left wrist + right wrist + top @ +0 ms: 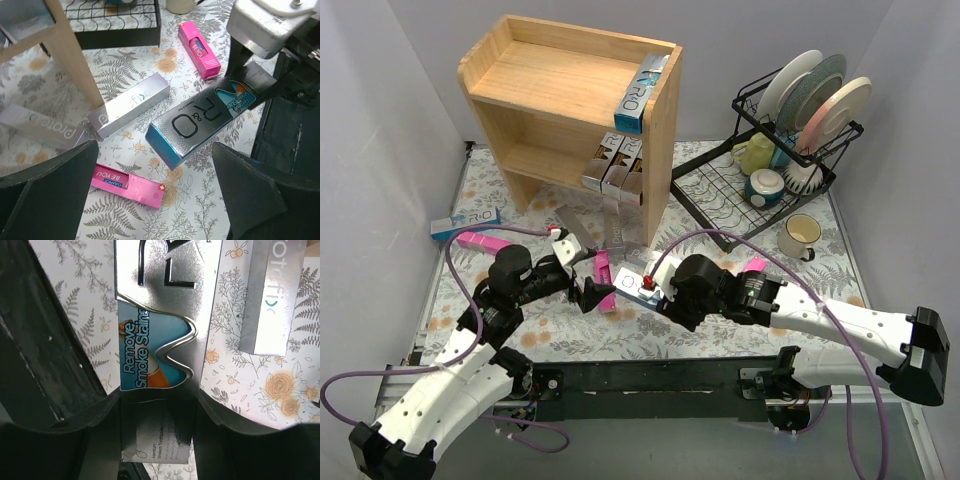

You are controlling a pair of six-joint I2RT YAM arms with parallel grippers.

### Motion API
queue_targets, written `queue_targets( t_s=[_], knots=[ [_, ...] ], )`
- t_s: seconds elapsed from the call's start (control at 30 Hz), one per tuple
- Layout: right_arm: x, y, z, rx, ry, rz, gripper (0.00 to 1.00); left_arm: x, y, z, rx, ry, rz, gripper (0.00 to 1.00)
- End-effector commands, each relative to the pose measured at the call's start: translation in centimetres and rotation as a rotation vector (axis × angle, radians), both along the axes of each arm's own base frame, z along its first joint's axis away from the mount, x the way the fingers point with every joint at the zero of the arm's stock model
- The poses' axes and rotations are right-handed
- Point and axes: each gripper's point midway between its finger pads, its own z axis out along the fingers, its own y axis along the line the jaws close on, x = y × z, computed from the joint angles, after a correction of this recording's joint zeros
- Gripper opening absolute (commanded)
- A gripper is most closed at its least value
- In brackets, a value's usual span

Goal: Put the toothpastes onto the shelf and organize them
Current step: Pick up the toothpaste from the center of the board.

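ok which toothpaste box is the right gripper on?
The blue-and-silver R&O box with the "Remove Smoke Stains" panel: the right gripper pinches its end. The pink boxes and the silver box lie loose on the mat.

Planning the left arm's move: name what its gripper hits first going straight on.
Probably the blue-and-silver toothpaste box held by the right gripper; the pink box lies on the mat below. Depth is unclear.

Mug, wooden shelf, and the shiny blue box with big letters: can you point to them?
mug point(803, 230), top view, its open top.
wooden shelf point(545, 78), top view, bare top board.
shiny blue box point(199, 123), left wrist view, middle of its lettered face.
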Motion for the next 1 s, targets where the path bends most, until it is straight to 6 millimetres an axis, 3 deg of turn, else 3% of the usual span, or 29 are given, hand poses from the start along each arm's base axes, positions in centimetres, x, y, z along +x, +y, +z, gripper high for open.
queue_targets(
  t_s=[0.0,0.2,0.33,0.53,0.83,0.97],
  knots=[
    [-0.9,-0.2,3.1,0.024,-0.039,0.142,0.43,-2.3,-0.3,2.5,0.057,-0.143,-0.167,0.98],
    [-2.0,-0.2,5.3,0.076,-0.037,0.205,0.43,-4.9,-0.9,3.5,0.091,-0.152,-0.34,0.98],
    [-2.6,0.1,7.1,0.129,-0.048,0.251,0.43,-6.0,-1.5,2.8,0.094,-0.078,-0.421,0.98],
    [-3.3,0.5,9.1,0.186,-0.055,0.302,0.43,-5.9,-2.5,2.5,0.104,-0.04,-0.474,0.98],
    [-3.4,0.9,9.6,0.203,-0.062,0.318,0.42,-6.3,-3.8,3.4,0.093,-0.048,-0.548,0.98],
    [-3.4,1.2,9.8,0.219,-0.065,0.325,0.42,-6.9,-4.0,3.7,0.076,-0.043,-0.587,0.92]
  ],
)
